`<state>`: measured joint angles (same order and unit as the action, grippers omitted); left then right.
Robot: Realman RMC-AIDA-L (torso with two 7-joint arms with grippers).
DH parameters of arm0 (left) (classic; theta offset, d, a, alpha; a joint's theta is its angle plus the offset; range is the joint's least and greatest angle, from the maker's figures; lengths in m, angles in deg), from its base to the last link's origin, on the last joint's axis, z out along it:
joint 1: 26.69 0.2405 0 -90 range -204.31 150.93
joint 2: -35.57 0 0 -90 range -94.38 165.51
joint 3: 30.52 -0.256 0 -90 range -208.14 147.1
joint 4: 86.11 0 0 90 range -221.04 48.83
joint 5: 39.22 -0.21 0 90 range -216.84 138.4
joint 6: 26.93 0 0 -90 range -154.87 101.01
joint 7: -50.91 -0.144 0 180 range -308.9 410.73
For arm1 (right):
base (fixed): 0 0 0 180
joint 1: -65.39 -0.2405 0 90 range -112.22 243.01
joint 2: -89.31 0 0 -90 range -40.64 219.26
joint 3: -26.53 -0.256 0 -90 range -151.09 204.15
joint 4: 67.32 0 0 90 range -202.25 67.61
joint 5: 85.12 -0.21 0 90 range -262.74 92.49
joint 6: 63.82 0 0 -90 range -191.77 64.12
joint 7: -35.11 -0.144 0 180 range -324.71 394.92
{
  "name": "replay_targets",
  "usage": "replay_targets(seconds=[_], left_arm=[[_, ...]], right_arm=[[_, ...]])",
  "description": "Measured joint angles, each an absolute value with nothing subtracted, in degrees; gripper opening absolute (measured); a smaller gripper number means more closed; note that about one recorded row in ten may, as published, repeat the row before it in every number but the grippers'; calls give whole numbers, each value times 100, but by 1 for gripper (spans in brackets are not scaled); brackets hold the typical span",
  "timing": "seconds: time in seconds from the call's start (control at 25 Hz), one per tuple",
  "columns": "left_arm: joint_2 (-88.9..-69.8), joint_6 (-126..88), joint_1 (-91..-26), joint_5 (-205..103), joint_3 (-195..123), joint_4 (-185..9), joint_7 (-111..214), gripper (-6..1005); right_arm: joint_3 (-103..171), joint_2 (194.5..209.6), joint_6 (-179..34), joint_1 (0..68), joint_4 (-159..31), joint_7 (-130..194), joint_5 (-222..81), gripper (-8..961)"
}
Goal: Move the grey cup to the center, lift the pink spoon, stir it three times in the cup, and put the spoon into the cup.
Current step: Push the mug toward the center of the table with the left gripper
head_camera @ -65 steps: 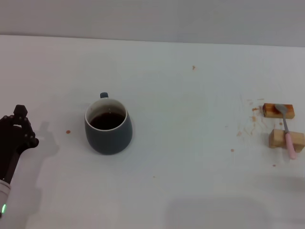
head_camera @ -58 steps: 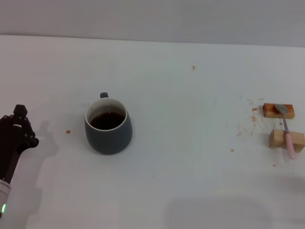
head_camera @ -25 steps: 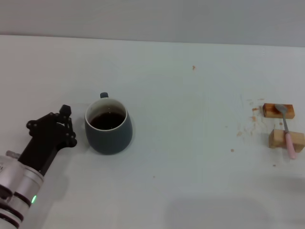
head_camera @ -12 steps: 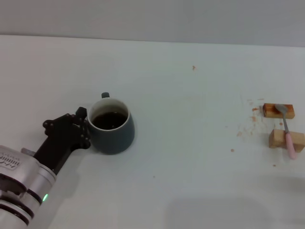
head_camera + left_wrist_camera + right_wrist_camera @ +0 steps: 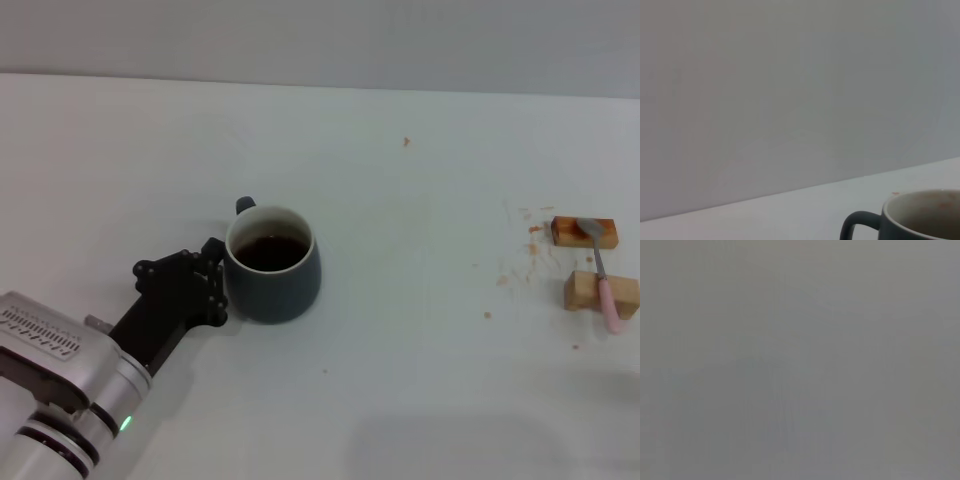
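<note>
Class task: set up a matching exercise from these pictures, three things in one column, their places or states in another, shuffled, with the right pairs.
Things:
1. grey cup
2. pink spoon
3. left tool

Places or states:
a. lying across two wooden blocks at the table's right side
b. against the cup's left wall
c. upright, holding dark liquid

Pairs: 1-c, 2-a, 3-b

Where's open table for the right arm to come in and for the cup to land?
Bare stretch between the grey cup and the two wooden blocks bearing the pink spoon; the near edge and far side are also free. It is crowded only at the cup's left, where the left hand presses against it.
</note>
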<state>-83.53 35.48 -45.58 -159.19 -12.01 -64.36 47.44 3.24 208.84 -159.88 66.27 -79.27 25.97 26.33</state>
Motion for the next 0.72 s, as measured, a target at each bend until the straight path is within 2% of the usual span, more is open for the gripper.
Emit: replay_targets(seconds=[0.72], left_arm=[[-8332,3452,-4638,-15892,-1277,-6309,4703,-2]], right_arm=[[325,20884,-15989,6601,-7927,2596,2632,751]])
